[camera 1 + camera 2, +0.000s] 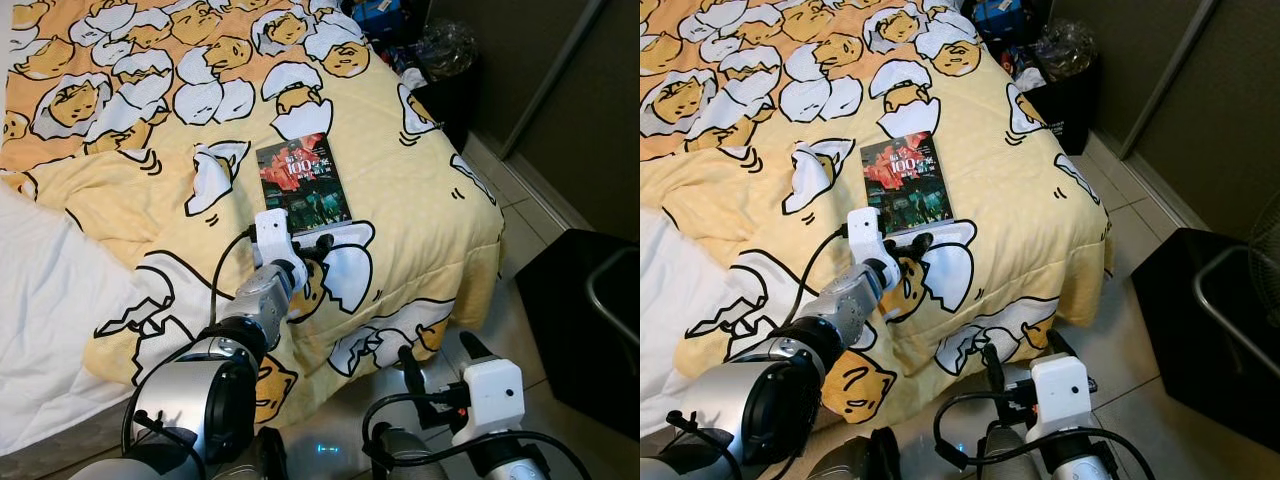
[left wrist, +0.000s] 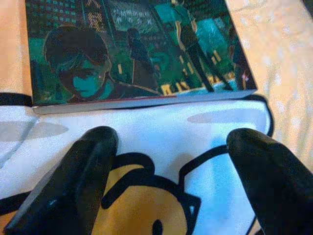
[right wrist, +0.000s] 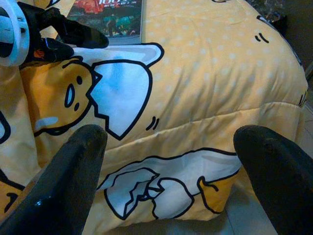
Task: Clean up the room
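The paperback book (image 1: 303, 182) lies flat, cover up, on the yellow cartoon-print blanket (image 1: 420, 190) of the bed, about midway across it and back from the foot edge. It looks thin, light and fairly stiff, with a glossy cover that may be slippery. Lying flush on soft quilting, it offers no gap underneath, so the best hold is probably across its near short edge, pressing 1 finger into the blanket to get under it.

The left gripper (image 1: 312, 247) hovers just short of that near edge, its 2 fingers (image 2: 83, 166) spread wide, holding nothing and not touching the book. The right gripper (image 3: 166, 171) hangs low off the foot of the bed, also wide open and empty.
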